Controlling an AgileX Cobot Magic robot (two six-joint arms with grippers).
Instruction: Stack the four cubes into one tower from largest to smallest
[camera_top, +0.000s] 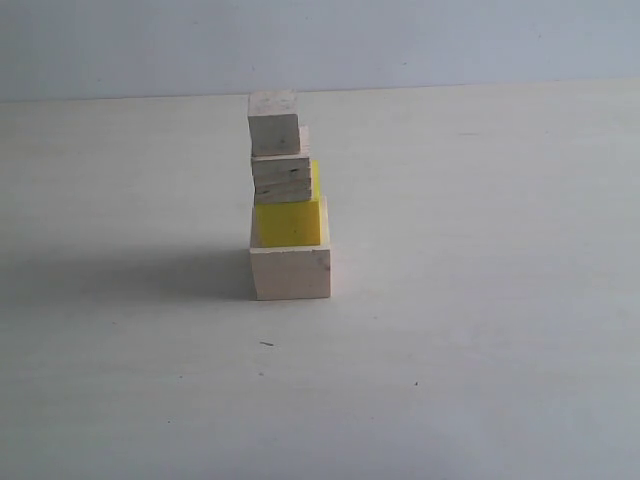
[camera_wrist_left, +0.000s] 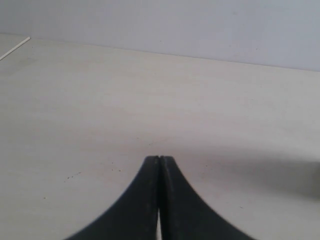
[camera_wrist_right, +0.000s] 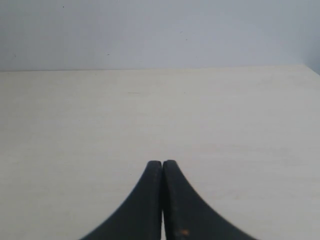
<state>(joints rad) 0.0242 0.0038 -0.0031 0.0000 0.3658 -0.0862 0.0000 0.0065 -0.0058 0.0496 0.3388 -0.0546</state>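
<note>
In the exterior view the tower stands near the middle of the table. Its base is the largest pale wood cube (camera_top: 290, 273). On that sits the yellow cube (camera_top: 289, 222), then the grainy raw wood cube (camera_top: 281, 179), with the small whitish-grey cube (camera_top: 273, 123) on top. The upper cubes sit shifted slightly to the left. Neither arm shows in the exterior view. My left gripper (camera_wrist_left: 159, 158) is shut with nothing between its fingers, over bare table. My right gripper (camera_wrist_right: 162, 162) is likewise shut and empty. Only a sliver of the base cube appears in either wrist view, at the right edge of the left one.
The pale table (camera_top: 480, 350) stretches around the tower, and a plain wall (camera_top: 450, 40) rises behind it. The tower throws a shadow (camera_top: 130, 275) to the left. A thin white line (camera_wrist_left: 15, 48) marks the table in the left wrist view.
</note>
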